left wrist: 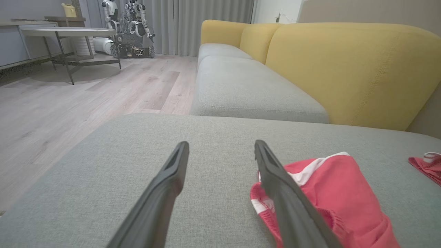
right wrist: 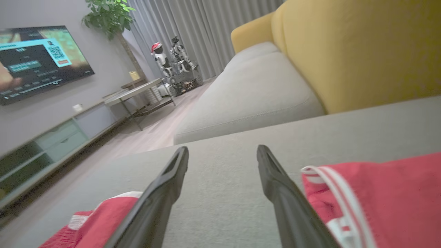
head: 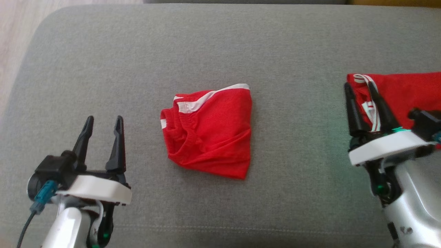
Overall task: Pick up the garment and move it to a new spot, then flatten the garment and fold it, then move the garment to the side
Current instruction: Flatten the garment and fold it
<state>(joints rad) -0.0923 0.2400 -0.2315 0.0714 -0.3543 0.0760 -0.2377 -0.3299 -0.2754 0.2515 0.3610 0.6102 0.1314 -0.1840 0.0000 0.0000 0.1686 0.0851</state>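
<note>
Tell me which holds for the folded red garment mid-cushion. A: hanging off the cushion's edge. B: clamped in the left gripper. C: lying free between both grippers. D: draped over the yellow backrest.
C: the folded red garment lies flat on the grey cushion, clear of the open left gripper and the open right gripper.

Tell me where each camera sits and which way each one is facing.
Head view: on the head, looking down on the grey cushion and folded garment; left gripper and right gripper show, both open.
Left wrist view: on that wrist, low over the cushion, looking along its fingers towards the yellow sofa; garment to its right.
Right wrist view: on that wrist, low, tilted, looking along its fingers towards the sofa and a TV; second red garment at its right.
Shared: both wrist views show both garments and the sofa.
</note>
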